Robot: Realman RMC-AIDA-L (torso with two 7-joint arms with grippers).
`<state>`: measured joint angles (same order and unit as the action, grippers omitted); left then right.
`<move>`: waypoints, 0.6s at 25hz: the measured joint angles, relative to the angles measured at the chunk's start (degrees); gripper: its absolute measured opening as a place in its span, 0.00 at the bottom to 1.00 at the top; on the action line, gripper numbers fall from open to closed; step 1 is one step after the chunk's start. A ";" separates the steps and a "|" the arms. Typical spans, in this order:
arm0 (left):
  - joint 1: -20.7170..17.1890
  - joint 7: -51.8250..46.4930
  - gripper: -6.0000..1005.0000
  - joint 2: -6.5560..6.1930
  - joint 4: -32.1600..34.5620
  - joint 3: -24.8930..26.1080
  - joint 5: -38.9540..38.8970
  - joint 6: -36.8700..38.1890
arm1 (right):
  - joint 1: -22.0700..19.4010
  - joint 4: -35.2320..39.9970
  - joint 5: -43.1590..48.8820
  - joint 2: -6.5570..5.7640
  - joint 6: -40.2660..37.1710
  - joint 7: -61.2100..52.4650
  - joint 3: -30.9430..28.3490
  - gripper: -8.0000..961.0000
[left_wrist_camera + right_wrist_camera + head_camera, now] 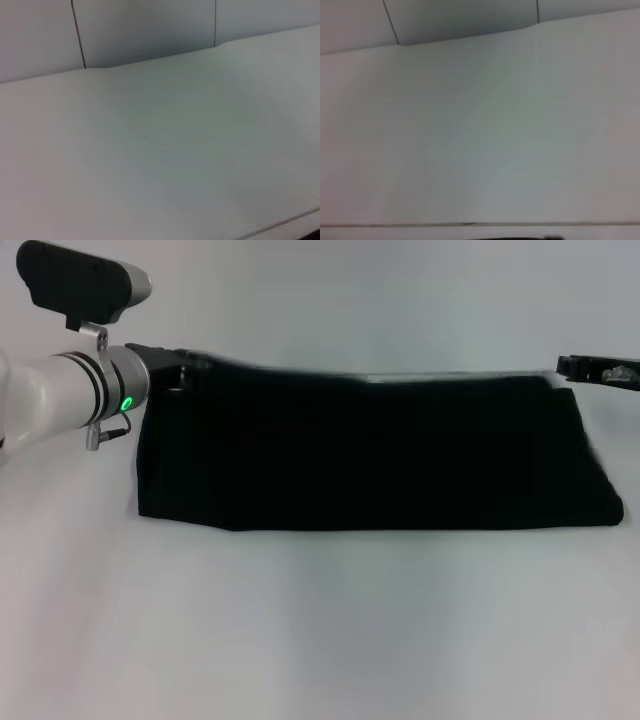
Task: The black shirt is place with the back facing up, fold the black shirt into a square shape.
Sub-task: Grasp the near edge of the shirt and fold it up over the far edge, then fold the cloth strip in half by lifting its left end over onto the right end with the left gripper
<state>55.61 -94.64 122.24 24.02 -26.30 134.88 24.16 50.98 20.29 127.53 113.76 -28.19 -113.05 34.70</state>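
As seen from head view, black shirt (370, 450) laid as long folded band across white table (320, 640). Left gripper (172, 368) positioned at band's far left corner, touching cloth; finger state cannot be told. Right gripper (600, 370) seen at far right corner; grip cannot be told. Left wrist view: bare table (160, 160), wall panels (145, 30). Right wrist view: likewise table (480, 140), panels.

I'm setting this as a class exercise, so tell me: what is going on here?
A two-armed robot is folding the black shirt on a white table. The shirt lies as a long band across the table, not yet a square. The left tool is at the band's far left corner and the right tool is by its far right corner. Neither wrist view shows the shirt, only bare table.
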 joint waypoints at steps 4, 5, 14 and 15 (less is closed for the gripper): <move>-0.04 -0.02 0.23 0.02 1.15 -0.03 -0.86 -0.15 | -0.79 1.21 0.00 0.25 1.10 -0.17 -0.12 0.17; -0.21 -0.03 0.26 0.03 1.85 -0.04 -1.27 -0.22 | -1.02 1.63 0.00 0.27 1.29 -0.19 -0.18 0.22; -4.37 -5.28 0.64 0.12 10.85 -0.07 -1.98 8.61 | -6.02 9.49 -0.38 -0.26 -6.91 -4.84 -0.86 0.68; -6.41 -8.04 0.64 0.03 14.59 -0.07 -2.21 16.81 | -7.13 11.01 -0.94 -0.46 -9.87 -5.53 -1.17 0.69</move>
<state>49.20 -102.68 122.26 38.62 -26.36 132.67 40.96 43.86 31.30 126.59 113.29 -38.06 -118.57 33.53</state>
